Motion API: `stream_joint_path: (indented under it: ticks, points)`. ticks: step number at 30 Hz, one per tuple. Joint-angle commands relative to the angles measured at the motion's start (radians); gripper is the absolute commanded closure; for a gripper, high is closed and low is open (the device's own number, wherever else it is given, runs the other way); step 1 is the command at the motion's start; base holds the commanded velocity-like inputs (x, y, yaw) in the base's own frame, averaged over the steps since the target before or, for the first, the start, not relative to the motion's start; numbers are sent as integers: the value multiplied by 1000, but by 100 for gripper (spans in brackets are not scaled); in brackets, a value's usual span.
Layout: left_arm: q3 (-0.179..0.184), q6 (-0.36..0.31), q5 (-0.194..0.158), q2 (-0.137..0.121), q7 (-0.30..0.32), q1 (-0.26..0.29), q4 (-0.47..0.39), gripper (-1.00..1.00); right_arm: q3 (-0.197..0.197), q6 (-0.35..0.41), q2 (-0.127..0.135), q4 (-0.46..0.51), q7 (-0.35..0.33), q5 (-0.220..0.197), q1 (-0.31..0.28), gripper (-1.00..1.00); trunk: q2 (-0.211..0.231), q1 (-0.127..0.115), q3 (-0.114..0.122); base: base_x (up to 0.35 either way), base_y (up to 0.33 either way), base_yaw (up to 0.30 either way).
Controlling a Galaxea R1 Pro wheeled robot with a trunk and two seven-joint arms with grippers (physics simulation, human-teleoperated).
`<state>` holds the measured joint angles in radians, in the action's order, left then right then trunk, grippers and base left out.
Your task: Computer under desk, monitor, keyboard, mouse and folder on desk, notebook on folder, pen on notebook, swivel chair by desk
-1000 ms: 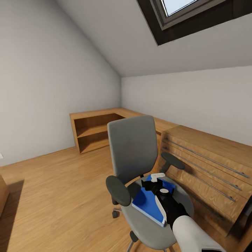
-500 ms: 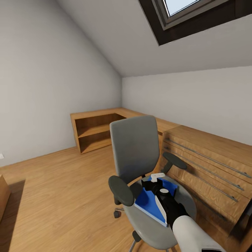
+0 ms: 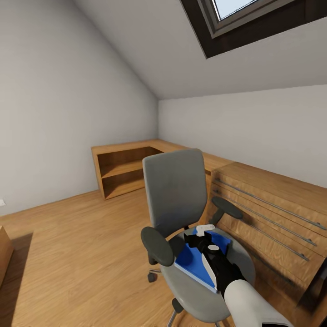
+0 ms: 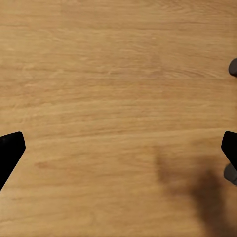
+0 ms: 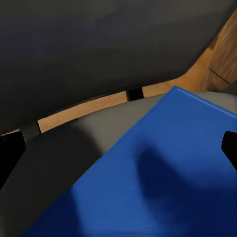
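Folder (image 3: 193, 263) lies on the swivel chair (image 3: 175, 200) seat, partly hidden by the right gripper (image 5: 118, 148) poised open above it. Left gripper (image 4: 118, 148) is open over floor (image 4: 118, 74).

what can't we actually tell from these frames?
- Right gripper contact with the folder: in the head view the arm covers the spot; the right wrist view shows the fingertips spread wide over blue, with touch unclear.
- Folder's full outline: arm-covered in the head view, cut by the edges in the right wrist view.
- Swivel chair base: mostly hidden under the seat and cut off at the bottom edge.
- Left gripper: fingertips at the picture's edges over wood floor, height unreadable.
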<state>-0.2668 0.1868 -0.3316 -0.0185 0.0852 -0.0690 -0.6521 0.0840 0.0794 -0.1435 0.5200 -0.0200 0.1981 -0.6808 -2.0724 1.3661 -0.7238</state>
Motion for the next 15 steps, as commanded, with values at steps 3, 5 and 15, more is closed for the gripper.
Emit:
stream_joint_path:
  ticks: [3, 5, 15]
  points:
    - [-2, 0, -11, 0, 8, 0, -1, -100, 7, 6, -1, 2, -2, 10, 0, -100, -22, 12, -10, 0, 0, 0]
    - [-2, 0, -11, 0, 8, 0, -1, -100, 7, 7, -1, 3, -2, 10, 0, -100, -36, 19, -17, 0, 0, 0]
    - [-2, 0, -11, 0, 8, 0, -1, -100, 7, 9, -1, 2, -3, 12, 0, -100, -71, 38, -32, 0, 0, 0]
